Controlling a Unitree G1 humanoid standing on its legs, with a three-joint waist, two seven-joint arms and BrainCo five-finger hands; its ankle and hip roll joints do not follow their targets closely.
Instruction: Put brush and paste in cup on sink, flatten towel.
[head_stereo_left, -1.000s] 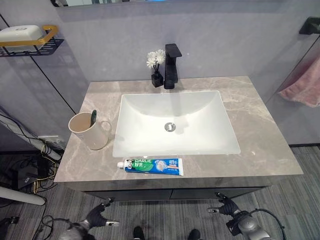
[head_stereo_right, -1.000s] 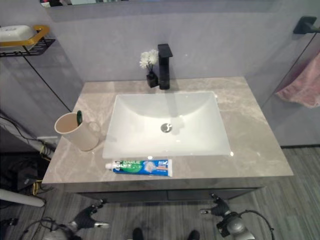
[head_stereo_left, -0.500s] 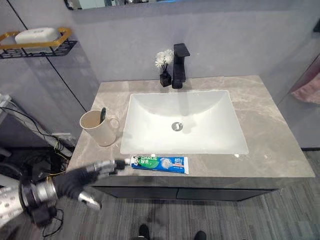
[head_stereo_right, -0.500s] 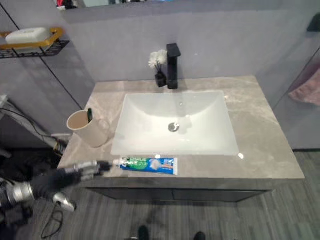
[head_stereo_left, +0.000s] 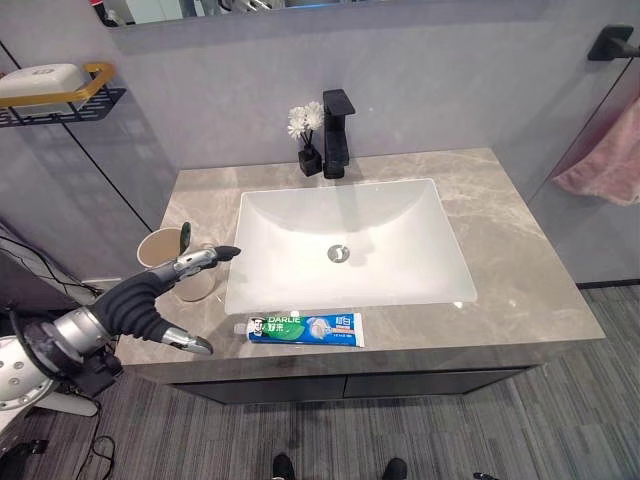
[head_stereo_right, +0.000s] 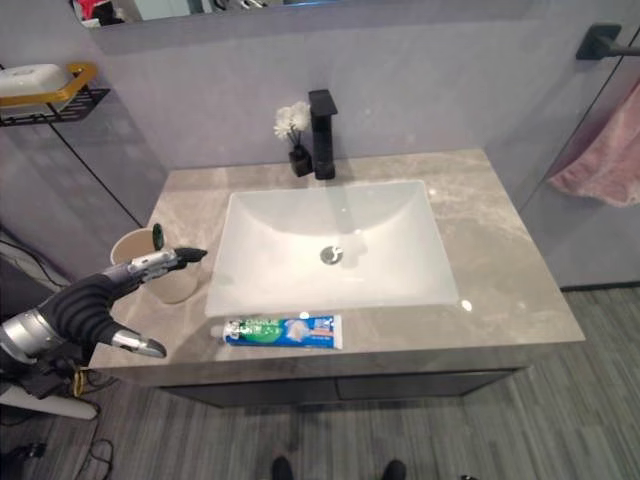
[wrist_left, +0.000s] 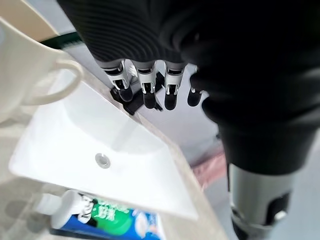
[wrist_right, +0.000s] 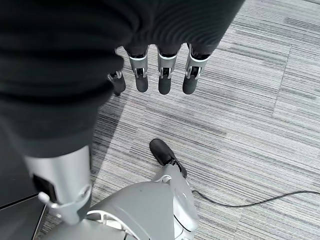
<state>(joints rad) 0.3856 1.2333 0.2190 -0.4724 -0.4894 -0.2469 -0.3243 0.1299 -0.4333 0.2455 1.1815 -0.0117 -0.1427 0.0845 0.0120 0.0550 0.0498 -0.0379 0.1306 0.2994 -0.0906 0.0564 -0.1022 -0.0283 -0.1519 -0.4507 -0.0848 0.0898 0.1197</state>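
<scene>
Over the counter's left end my left hand (head_stereo_left: 135, 300) hovers with fingers spread, holding nothing, just beside the cup (head_stereo_left: 158, 250) with the brush (head_stereo_left: 185, 236) in it. Paste (head_stereo_left: 305, 328) lies flat on the front edge by the sink (head_stereo_left: 400, 290); my right hand (wrist_right: 160, 75) hangs relaxed above the floor (wrist_right: 250, 115).

Counter (head_stereo_left: 520, 260): grey marble, white sink (head_stereo_left: 345, 210) set in.
Left side: cup (head_stereo_left: 160, 252), brush (head_stereo_left: 185, 236) inside.
Front edge: paste (head_stereo_left: 305, 329), flat.
Back edge: black tap (head_stereo_left: 337, 133), small flower vase (head_stereo_left: 308, 150).
</scene>
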